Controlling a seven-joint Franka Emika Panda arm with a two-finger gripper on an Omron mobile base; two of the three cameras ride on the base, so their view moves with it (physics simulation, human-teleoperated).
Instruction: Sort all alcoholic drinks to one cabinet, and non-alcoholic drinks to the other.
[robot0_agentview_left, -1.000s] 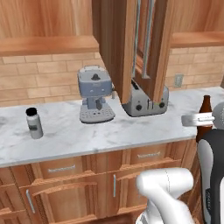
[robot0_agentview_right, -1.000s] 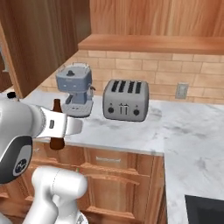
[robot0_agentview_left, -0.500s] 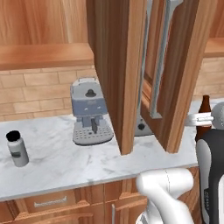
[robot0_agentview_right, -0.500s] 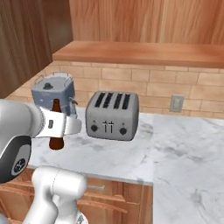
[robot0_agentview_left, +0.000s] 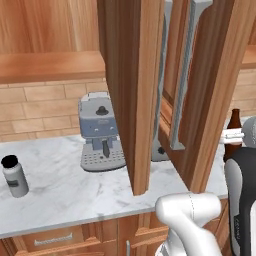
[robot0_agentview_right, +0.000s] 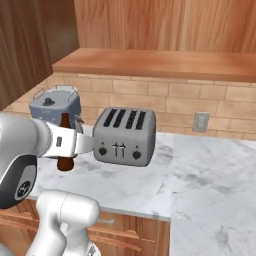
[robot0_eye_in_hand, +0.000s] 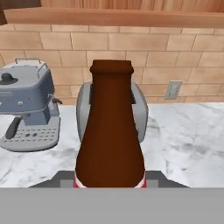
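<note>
My gripper (robot0_eye_in_hand: 109, 180) is shut on the small dark brown cola-like bottle (robot0_eye_in_hand: 110, 140), held upright above the counter, a sliver of red label showing at its base. The same bottle (robot0_agentview_right: 64, 163) shows in the right base view, partly behind my white hand, in front of the coffee machine. At the right edge of the left base view the bottle (robot0_agentview_left: 234, 131) stands beside an open cabinet door (robot0_agentview_left: 216, 90). A second open door (robot0_agentview_left: 134, 90) of reddish-brown wood hangs left of it, with long grey handles between them. The tall bottles are out of view.
A grey coffee machine (robot0_agentview_left: 101, 132) and a grey toaster (robot0_agentview_right: 125, 136) stand on the white marble counter (robot0_agentview_right: 210, 185) against the brick wall. A short grey black-capped bottle (robot0_agentview_left: 14, 176) stands at the far left. A wall outlet (robot0_agentview_right: 201, 121) is right of the toaster.
The whole picture has shifted and grown: the base has driven closer to the counter, and the open cabinet doors now loom large. The bottle stays held in my gripper.
</note>
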